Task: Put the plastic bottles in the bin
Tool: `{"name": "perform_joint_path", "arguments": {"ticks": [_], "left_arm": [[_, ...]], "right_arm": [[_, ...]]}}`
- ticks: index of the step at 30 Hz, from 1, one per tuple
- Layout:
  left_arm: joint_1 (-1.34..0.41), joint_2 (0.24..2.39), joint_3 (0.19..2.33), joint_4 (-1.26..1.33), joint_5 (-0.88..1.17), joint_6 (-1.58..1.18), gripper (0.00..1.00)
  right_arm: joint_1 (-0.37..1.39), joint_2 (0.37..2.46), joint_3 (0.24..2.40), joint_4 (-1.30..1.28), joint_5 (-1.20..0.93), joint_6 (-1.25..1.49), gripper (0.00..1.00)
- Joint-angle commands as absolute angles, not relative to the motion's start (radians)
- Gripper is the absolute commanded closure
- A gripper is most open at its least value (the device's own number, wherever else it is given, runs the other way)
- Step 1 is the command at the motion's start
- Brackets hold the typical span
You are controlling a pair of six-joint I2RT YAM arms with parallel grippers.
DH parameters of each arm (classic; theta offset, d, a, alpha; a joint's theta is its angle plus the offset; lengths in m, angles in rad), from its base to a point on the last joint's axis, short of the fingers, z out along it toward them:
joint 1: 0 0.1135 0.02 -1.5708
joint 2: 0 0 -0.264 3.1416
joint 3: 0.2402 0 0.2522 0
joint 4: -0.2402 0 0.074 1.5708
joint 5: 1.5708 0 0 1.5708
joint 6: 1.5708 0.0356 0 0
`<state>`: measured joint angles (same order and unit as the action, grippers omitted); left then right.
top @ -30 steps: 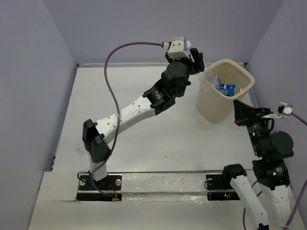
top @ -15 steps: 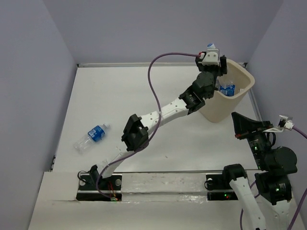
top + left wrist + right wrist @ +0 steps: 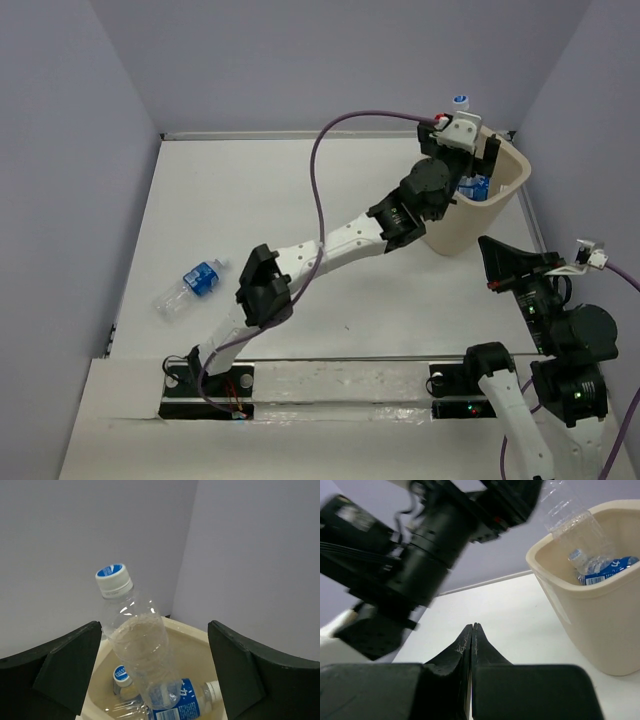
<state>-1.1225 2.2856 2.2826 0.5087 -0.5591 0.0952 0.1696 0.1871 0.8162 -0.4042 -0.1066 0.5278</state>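
The left jaws stand wide apart above the bin [image 3: 447,228], touching nothing. Between them a clear bottle [image 3: 138,647], tilted with its cap up, dips base-first into the bin over a labelled bottle [image 3: 186,701] lying inside. The right jaws are pressed together, empty, near the bin's near side. Another bottle [image 3: 190,287] lies far left on the tabletop [image 3: 260,190].

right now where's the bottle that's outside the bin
The bottle lies on its side near the table's left edge in the top view, far from the bin.
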Motion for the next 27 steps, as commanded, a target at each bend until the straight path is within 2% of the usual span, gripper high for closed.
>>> {"name": "perform_joint_path", "arguments": {"ticks": [1,7,13,19,21,23,24,27], "left_arm": [[-1.124,1.944,2.156,0.537,-0.506,0.066,0.01],[-1.124,1.744,2.004,0.35,-0.472,0.022,0.01],[-1.121,1.623,1.826,0.272,-0.549,-0.015,0.01],[-1.103,1.532,1.634,0.273,-0.615,-0.155,0.01],[-1.027,1.56,1.631,0.226,-0.565,-0.257,0.01],[-0.958,1.6,1.652,0.175,-0.488,-0.284,0.01],[-0.898,1.644,1.667,0.16,-0.451,-0.287,0.01],[-0.829,1.709,1.736,0.069,-0.442,-0.336,0.01]], "right_arm": [[0.166,0.21,0.825,-0.379,-0.147,0.511,1.0],[0.166,0.251,0.853,-0.354,-0.172,0.503,1.0],[0.166,0.327,0.874,-0.342,-0.158,0.459,1.0],[0.166,0.563,1.003,-0.387,-0.084,0.322,1.0],[0.166,0.61,1.022,-0.38,-0.119,0.328,1.0],[0.166,0.624,1.012,-0.339,-0.19,0.336,0.96],[0.166,0.655,1.015,-0.333,-0.207,0.334,0.91],[0.166,0.748,1.095,-0.344,-0.303,0.287,0.83]]}}
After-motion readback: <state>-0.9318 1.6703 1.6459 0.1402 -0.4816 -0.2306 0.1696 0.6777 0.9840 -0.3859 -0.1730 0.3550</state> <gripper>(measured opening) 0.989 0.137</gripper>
